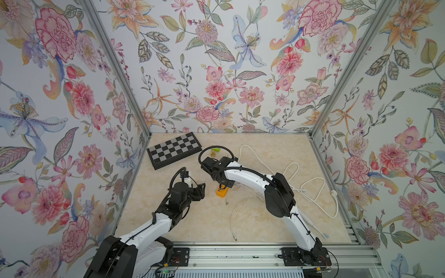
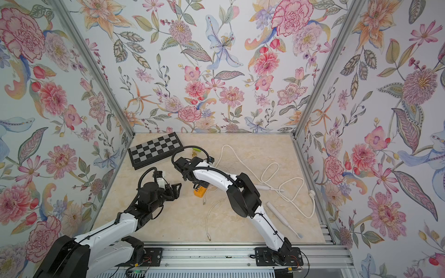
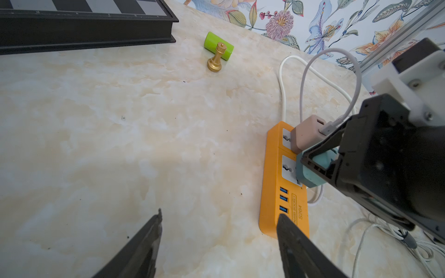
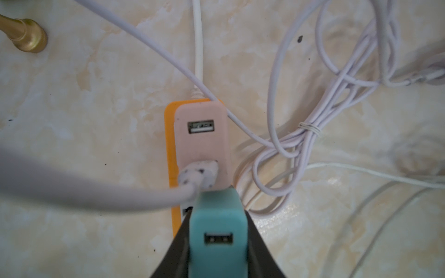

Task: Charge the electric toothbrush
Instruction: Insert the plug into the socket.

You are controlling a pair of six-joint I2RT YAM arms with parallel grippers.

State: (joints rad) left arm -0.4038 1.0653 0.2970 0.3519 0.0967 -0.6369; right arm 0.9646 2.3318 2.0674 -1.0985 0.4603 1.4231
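Note:
The white electric toothbrush (image 2: 277, 211) lies flat near the front right, beside my right arm. An orange power strip (image 3: 272, 192) lies mid-table, with a pink USB adapter (image 4: 201, 144) plugged into its far socket and a white cable in that adapter. My right gripper (image 4: 218, 213) is shut on a teal USB adapter (image 3: 310, 175), which it holds at the strip's second socket next to the pink one. I cannot tell whether its pins are fully in. My left gripper (image 3: 219, 216) stands open and empty, just left of the strip's USB-port end.
A folded chessboard (image 1: 173, 149) lies at the back left. A green cylinder (image 3: 218, 45) and a gold chess piece (image 3: 215, 60) are behind the strip. Loops of white cable (image 1: 303, 183) spread over the right half. A loose thin cable (image 1: 232, 216) runs toward the front edge.

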